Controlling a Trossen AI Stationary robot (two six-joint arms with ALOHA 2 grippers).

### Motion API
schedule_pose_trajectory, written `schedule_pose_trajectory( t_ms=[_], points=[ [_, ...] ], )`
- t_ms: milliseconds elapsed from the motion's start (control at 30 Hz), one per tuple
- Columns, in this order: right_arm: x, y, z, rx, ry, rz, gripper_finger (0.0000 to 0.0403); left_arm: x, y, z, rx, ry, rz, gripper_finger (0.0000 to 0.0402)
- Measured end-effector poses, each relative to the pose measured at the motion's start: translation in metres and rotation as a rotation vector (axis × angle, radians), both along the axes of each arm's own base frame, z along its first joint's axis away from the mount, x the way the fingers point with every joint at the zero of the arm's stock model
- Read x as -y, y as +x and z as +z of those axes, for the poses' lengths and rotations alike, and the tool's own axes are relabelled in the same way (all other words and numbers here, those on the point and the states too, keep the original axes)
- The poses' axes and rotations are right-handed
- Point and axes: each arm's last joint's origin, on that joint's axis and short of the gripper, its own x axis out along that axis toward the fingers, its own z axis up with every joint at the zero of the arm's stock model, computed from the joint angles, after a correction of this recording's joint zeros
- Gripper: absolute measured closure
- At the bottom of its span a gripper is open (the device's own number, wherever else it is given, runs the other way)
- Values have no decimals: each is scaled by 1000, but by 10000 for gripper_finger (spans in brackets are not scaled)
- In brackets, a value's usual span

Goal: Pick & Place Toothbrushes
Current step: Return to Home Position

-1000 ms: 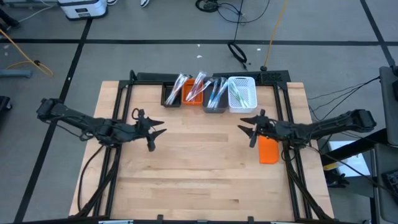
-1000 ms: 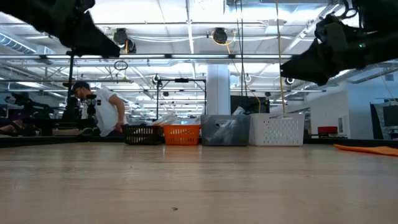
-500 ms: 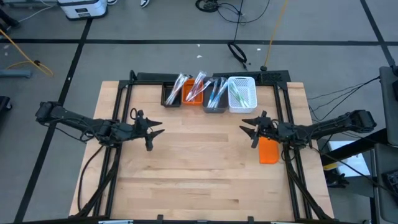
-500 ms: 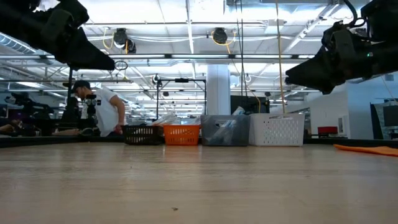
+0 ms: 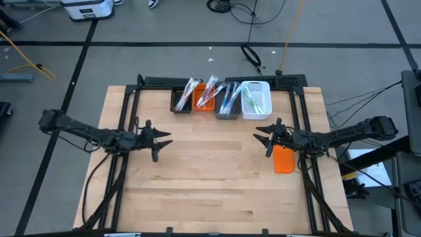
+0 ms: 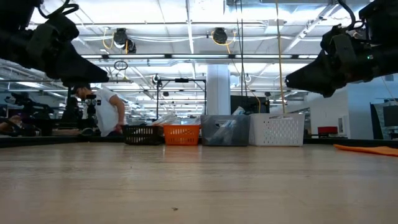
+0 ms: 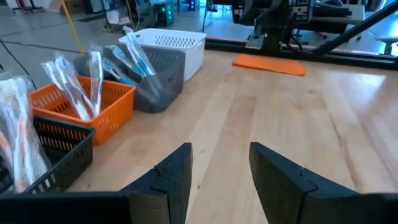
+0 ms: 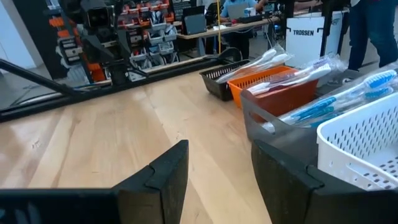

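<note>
Toothbrushes (image 5: pixel 212 93) all in bins (image 5: pixel 228 116) at counter (image 5: pixel 210 181) 12 o'clock, handles leaning; left pincer (image 5: pixel 161 139) at 9, right pincer (image 5: pixel 263 137) at 3, both spread, empty, about equally near

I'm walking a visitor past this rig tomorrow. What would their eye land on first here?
A row of four bins at the table's far edge, black, orange, gray and white, bristles with toothbrushes. The left gripper and right gripper hover open over the wood at either side, and a flat orange block lies by the right one.
</note>
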Motion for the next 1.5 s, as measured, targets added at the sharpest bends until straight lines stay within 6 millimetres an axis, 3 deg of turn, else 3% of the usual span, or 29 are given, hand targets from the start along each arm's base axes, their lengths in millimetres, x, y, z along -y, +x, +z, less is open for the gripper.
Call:
schedule_pose_trajectory(
  t_ms=[933, 1200, 1500],
  points=[
    [0, 0, 0, 8, 17, -5, 236, -3, -14, -28, -21, -75, 26, 240],
    [0, 0, 1, 16, 18, -5, 236, -4, -14, -27, -13, -61, 55, 240],
    [1, -6, 12, 108, 26, -4, 236, -4, -14, -27, 22, -175, 85, 240]
  ],
)
